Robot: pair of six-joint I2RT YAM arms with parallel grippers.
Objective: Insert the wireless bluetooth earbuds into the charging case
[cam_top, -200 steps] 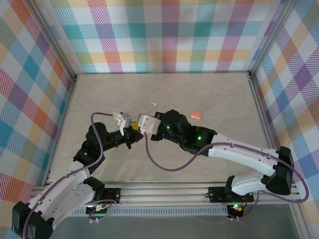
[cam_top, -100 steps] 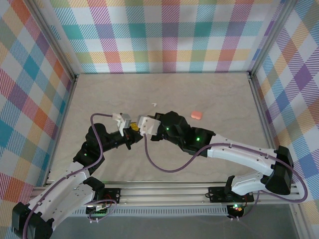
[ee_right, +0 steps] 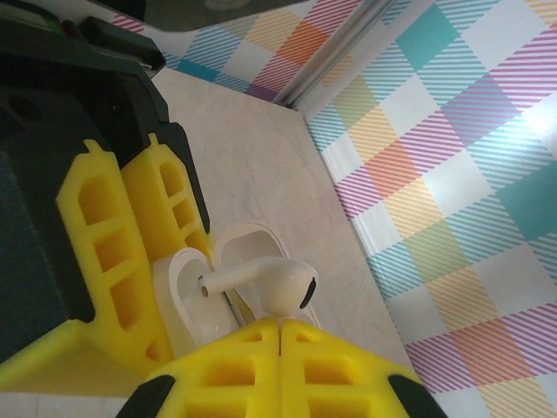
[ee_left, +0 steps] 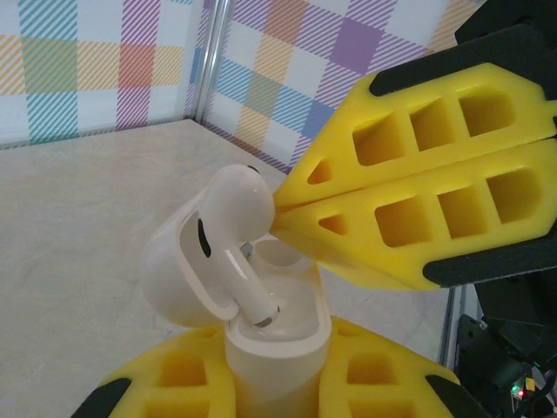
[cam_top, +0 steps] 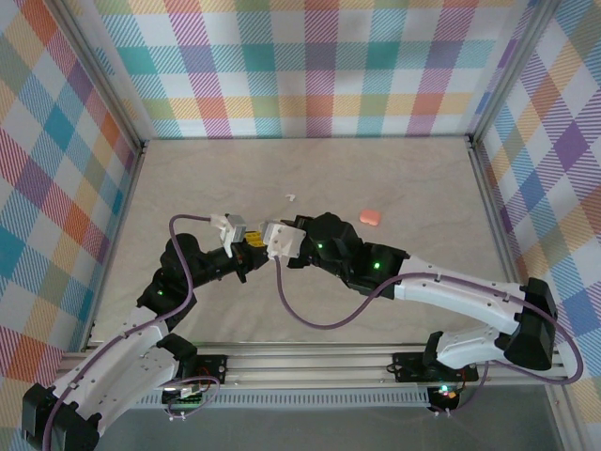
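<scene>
white earbud [ee_left: 231, 239] stem-down in open case [ee_left: 280, 353]

The left arm [cam_top: 141, 329] from 7 o'clock and the right arm [cam_top: 451, 291] from 5 o'clock bend toward the centre, where the left gripper [cam_top: 250, 243] and the right gripper [cam_top: 267, 232], both closed, almost meet.

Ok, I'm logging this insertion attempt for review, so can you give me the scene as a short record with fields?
left gripper: shut on white charging case, lid open
right gripper: shut on nothing, tips against the white earbud's head
earbud stem: tip at a socket of the case, head not seated
on table: small white piece, likely another earbud; pink pebble-like item; both lie apart from the arms
task stage: insertion not yet finished
</scene>
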